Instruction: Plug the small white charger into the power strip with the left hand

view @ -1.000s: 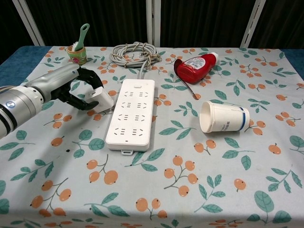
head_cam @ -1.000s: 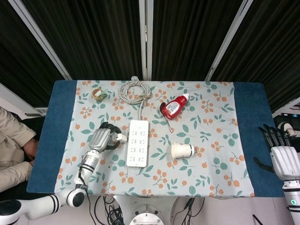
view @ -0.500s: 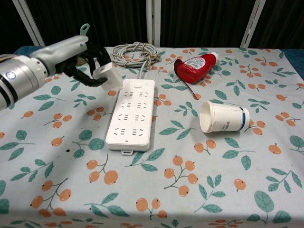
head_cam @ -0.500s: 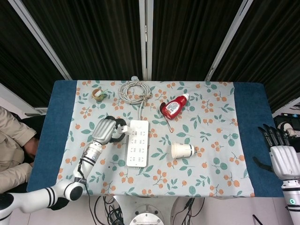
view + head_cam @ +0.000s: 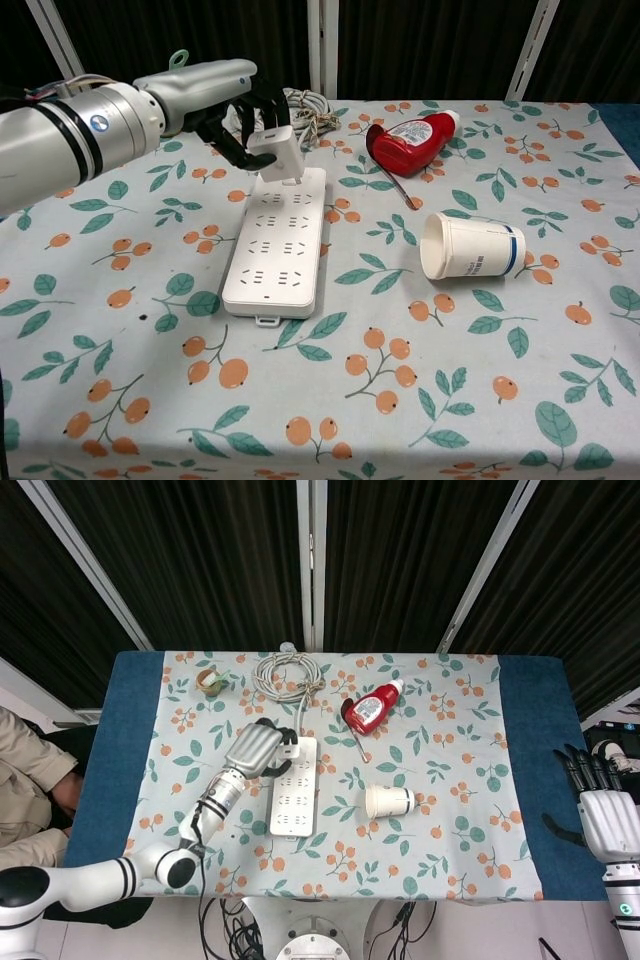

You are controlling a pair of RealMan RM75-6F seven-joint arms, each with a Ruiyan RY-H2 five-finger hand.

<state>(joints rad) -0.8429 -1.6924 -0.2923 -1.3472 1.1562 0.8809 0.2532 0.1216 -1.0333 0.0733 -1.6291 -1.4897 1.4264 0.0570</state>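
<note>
the left hand (image 5: pixel 236 112) grips the small white charger (image 5: pixel 281 155) just above the far end of the white power strip (image 5: pixel 277 240), seemingly held low there to line its prongs up with a socket, while the right hand (image 5: pixel 603 815), fingers spread and holding nothing, idles off the table's (image 5: pixel 528 780) edge.

This looks like a robot test lab or demo room, not a home. A table (image 5: pixel 530 780) with a blue cover and a floral cloth (image 5: pixel 450 760) stands before black curtains (image 5: pixel 400 550) hung between pale metal frame bars (image 5: pixel 310 560). Loose cables (image 5: pixel 235 920) and a round machine base (image 5: pixel 315 948) show under the table's near edge. Household props are laid out apart on the cloth: a paper cup (image 5: pixel 470 246), a ketchup bottle (image 5: pixel 410 139), a coiled cord (image 5: pixel 285 110). A seated person (image 5: pixel 30 790) waits at the side.
</note>
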